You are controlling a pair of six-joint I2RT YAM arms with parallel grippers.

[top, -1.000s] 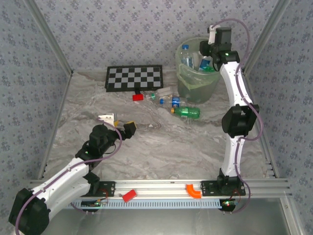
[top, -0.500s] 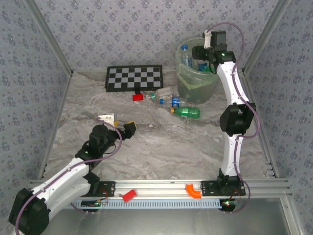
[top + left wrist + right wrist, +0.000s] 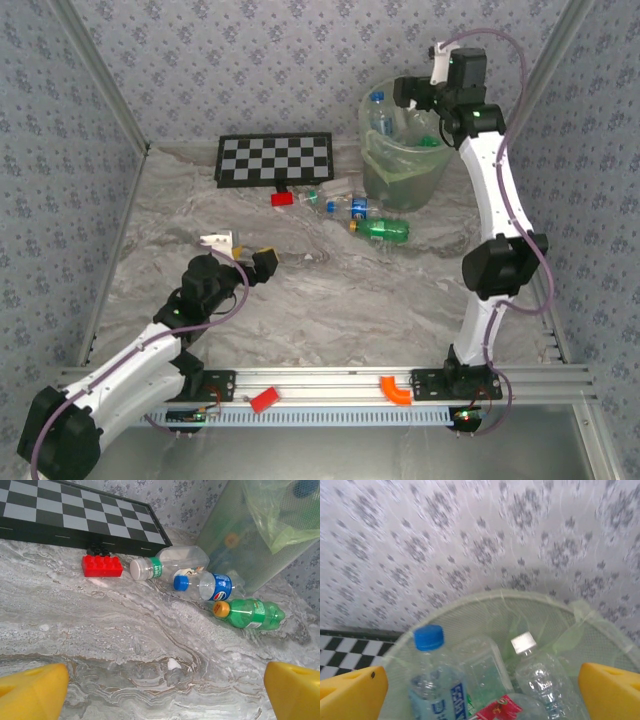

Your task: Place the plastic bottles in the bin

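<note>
Three plastic bottles lie on the marble table left of the bin (image 3: 403, 160): a green one (image 3: 382, 229) (image 3: 250, 614), a clear one with a blue cap and label (image 3: 355, 207) (image 3: 207, 585), and a clear one with a white cap (image 3: 325, 196) (image 3: 172, 561). Inside the bin (image 3: 485, 605) sit more bottles, among them a blue-capped one (image 3: 432, 680) and a white-capped one (image 3: 540, 675). My right gripper (image 3: 415, 92) (image 3: 480, 692) hangs open above the bin's mouth with nothing held. My left gripper (image 3: 243, 250) (image 3: 162, 692) is open low over bare table, well short of the bottles.
A black-and-white chequered board (image 3: 275, 158) lies at the back, with a red block (image 3: 281, 198) (image 3: 102, 566) in front of it. The bin's wall (image 3: 250, 535) stands behind the bottles. Patterned walls close in the sides and back. A red piece (image 3: 263, 400) and an orange piece (image 3: 395, 388) sit on the front rail.
My right gripper has opened over the bin, let go of the bottle it held, and risen towards the back wall. The left arm has stayed still.
</note>
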